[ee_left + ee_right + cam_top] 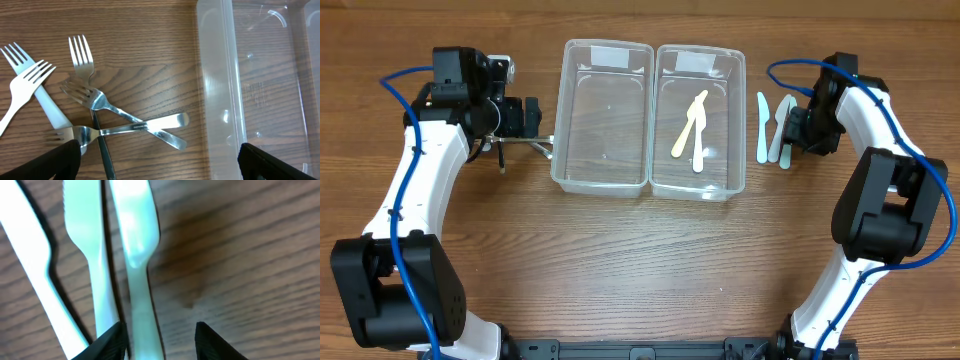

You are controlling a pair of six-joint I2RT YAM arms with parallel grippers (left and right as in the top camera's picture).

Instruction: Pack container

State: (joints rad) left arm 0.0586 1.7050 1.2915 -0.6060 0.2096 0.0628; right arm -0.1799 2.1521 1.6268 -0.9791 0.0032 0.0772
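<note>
Two clear plastic containers stand side by side at mid table. The left one [605, 115] is empty and also shows in the left wrist view [250, 75]. The right one [728, 120] holds two cream utensils [692, 128]. Three white plastic utensils [775, 130] lie right of the containers. My right gripper [802, 130] is open and low over them; its fingers [160, 342] straddle the handle of one white utensil [136, 240]. My left gripper [525, 118] is wide open [160, 160] above several metal forks [107, 107].
Two white plastic forks [27, 85] lie left of the metal forks in the left wrist view. Two more white utensils [85, 245] lie just left of the straddled one. Bare wooden table lies in front of the containers.
</note>
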